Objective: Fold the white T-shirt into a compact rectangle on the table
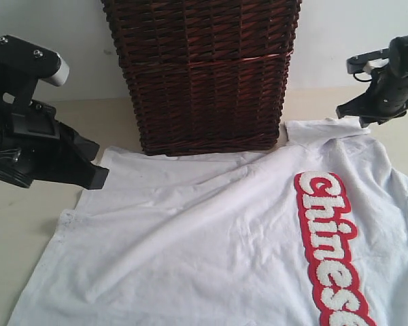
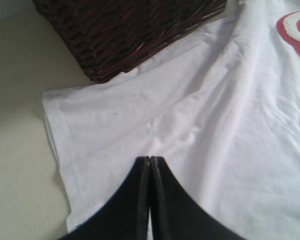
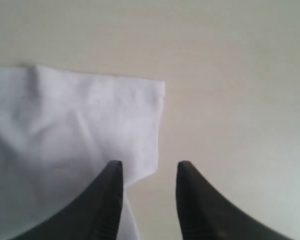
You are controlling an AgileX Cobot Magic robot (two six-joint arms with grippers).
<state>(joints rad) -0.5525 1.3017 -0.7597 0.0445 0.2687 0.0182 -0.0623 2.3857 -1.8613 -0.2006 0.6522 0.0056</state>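
Exterior view shows the white T-shirt (image 1: 211,238) spread wrinkled, red-edged lettering (image 1: 330,251) up.

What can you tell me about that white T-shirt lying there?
The white T-shirt is soft, cotton-looking cloth, spread flat but wrinkled on the pale table, not yet folded. Fuzzy white letters in a red band run across its chest. One edge reaches the foot of the dark wicker basket. One sleeve lies by the open right tool; the shut left tool sits over the cloth near its edge, contact unclear.
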